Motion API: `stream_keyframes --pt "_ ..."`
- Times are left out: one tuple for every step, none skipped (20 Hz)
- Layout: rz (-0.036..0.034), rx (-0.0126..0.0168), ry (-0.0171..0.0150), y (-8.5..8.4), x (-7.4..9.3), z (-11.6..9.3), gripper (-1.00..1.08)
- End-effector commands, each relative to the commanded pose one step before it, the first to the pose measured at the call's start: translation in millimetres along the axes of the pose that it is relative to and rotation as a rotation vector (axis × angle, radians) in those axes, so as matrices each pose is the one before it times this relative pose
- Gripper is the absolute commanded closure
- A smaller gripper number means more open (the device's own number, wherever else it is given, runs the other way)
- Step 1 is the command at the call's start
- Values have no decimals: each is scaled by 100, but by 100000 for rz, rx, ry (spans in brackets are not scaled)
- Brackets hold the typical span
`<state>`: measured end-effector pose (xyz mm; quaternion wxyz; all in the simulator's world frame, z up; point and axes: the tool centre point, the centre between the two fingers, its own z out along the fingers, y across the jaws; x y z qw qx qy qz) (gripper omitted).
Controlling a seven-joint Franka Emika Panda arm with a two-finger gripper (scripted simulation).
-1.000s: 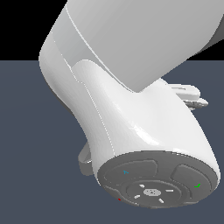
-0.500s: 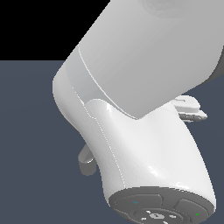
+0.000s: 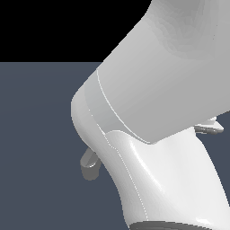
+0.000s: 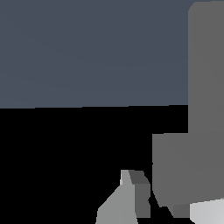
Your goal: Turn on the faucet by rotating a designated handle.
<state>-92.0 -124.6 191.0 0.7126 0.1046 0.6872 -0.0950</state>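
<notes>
The arm (image 3: 157, 134) fills the exterior view and hides most of the faucet; its spout (image 3: 90, 165) peeks out at that view's left. The gripper is only partly seen, so its finger state cannot be told

A grey faucet (image 4: 205, 87) slab fills one edge, beside a pale fingertip (image 4: 124, 199), against blue-grey floor (image 4: 87, 48) and black.

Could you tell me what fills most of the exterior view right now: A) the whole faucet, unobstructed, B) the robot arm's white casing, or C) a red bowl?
B: the arm's white casing covers most of the frame, leaving only the faucet's spout tip visible beside it.
</notes>
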Motion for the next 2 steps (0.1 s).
stream_keyframes --pt "-384 -2497 3469 1109 2089 221 108" --pt "0 0 0 0 0 0 108"
